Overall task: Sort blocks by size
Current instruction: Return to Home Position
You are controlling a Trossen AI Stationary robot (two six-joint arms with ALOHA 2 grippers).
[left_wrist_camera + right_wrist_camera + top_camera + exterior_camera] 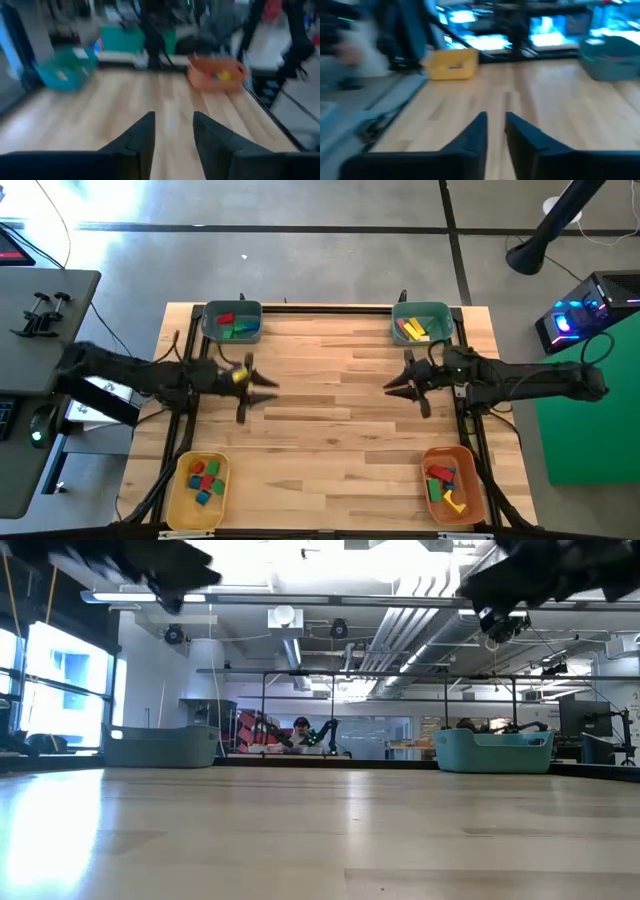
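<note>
Both left claw (268, 390) and right claw (393, 387) hover empty, slightly parted, well apart from the blocks (232, 328).

Seen from above, the table (330, 415) in mid-frame is pale wood in narrow planks, smooth with a soft sheen. The teal bins (207, 320) at its upper corners, the yellow bin (175, 500) at lower left and the orange bin (478, 490) at lower right look like smooth moulded plastic. The blocks (238, 329) inside show flat, bright paint. The left arm (140, 370) and the right arm (530, 380) are dark and matt. The grey floor (300, 205) along the top is smooth and shiny with glare.
</note>
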